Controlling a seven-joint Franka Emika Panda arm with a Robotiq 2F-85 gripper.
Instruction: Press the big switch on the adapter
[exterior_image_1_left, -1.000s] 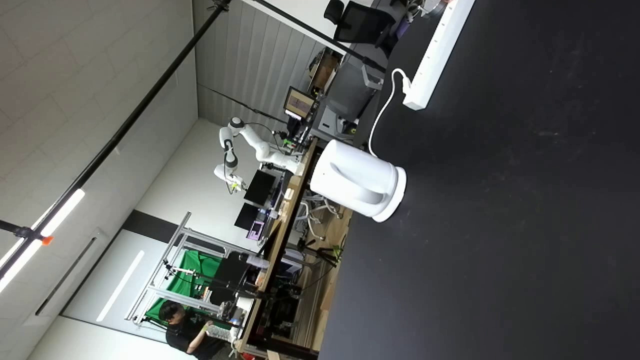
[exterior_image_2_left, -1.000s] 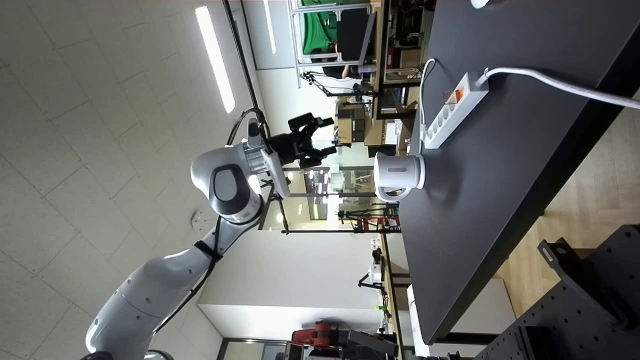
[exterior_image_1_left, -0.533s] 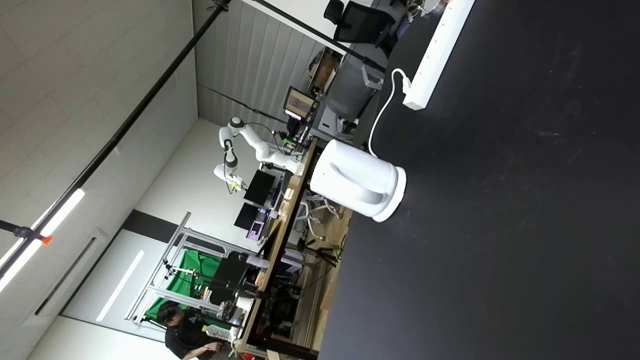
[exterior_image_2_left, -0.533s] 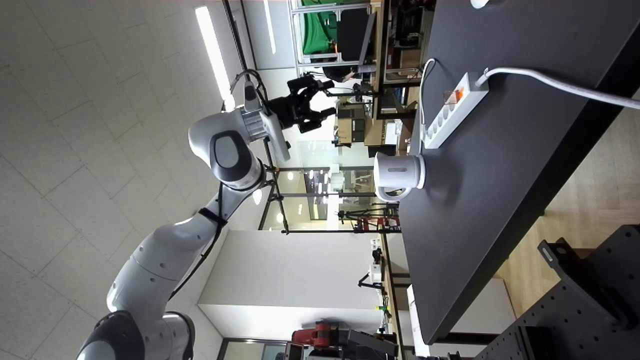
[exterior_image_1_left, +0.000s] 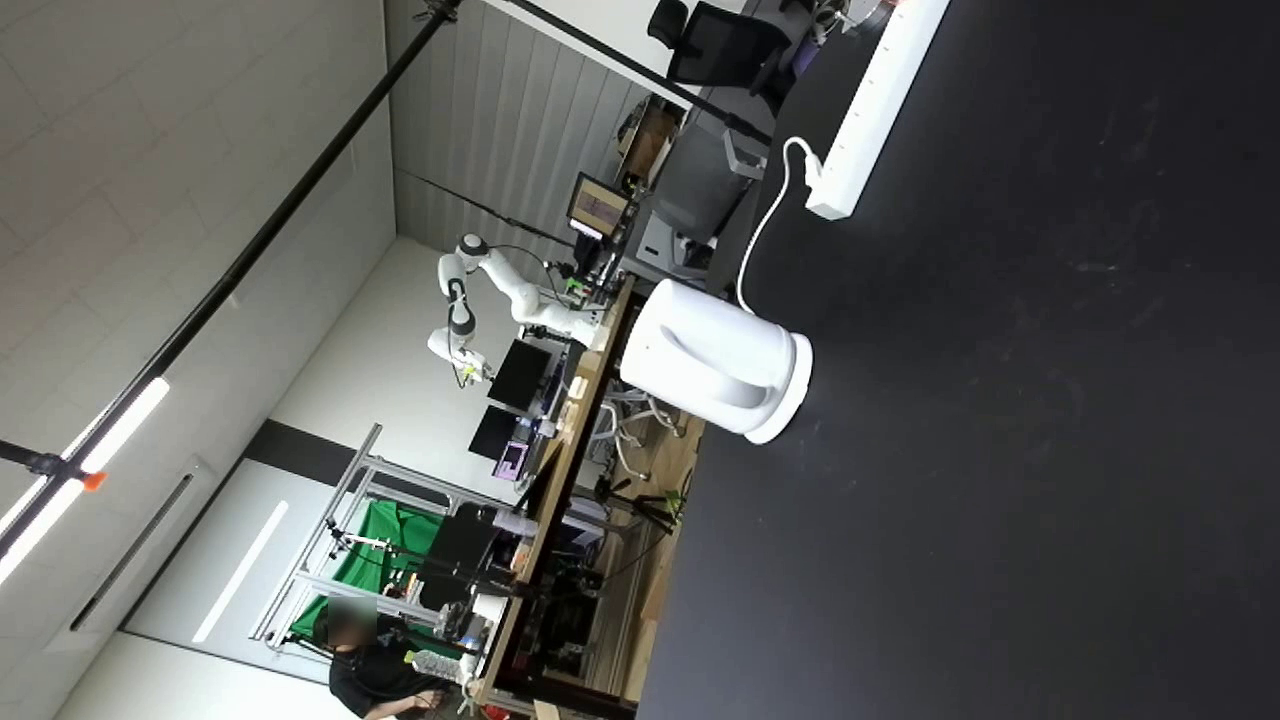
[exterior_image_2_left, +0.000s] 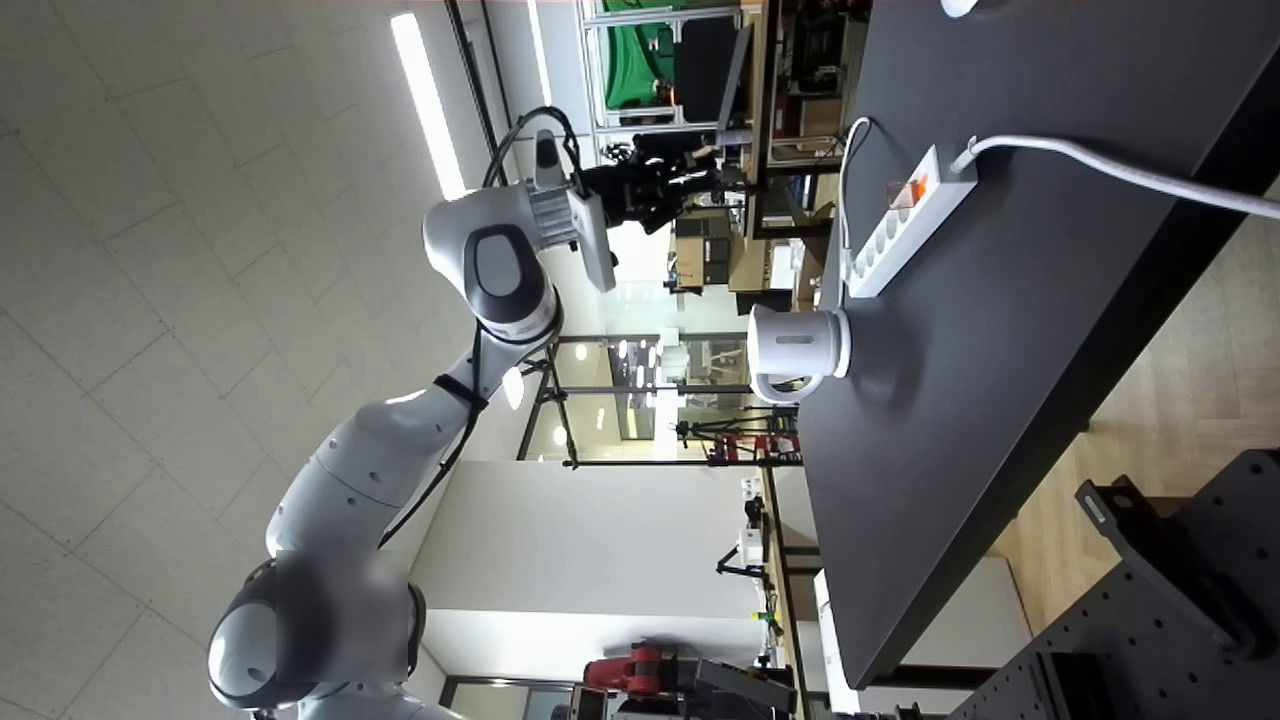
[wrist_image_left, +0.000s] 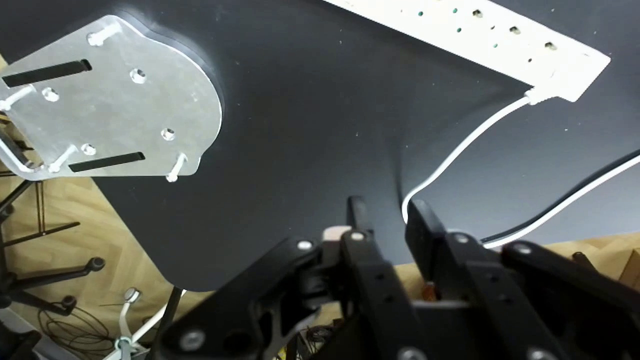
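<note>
The adapter is a long white power strip (exterior_image_2_left: 912, 225) lying on the dark table, also visible in part as a white bar (exterior_image_1_left: 880, 110) and, from above, as a white strip (wrist_image_left: 480, 42). Near one end its switch shows orange (exterior_image_2_left: 910, 193); in the wrist view that end is cut off. A thin white cord (wrist_image_left: 465, 142) runs from the opposite end and passes behind a fingertip. My gripper (exterior_image_2_left: 703, 182) hangs above the table, well apart from the strip. In the wrist view my gripper (wrist_image_left: 387, 212) is partly open, a narrow gap between its fingers and nothing held.
A white kettle (exterior_image_2_left: 795, 345) stands beside the strip's near end, its handle (exterior_image_1_left: 715, 370) facing outward. A thick white cord (exterior_image_2_left: 1110, 165) crosses the table edge. The wrist view has a bolted metal plate (wrist_image_left: 115, 100) at the table's side.
My arm has swung toward the top of the exterior picture and come closer to the table. The gripper's fingers have drawn nearer to each other. Strip and kettle stay in place.
</note>
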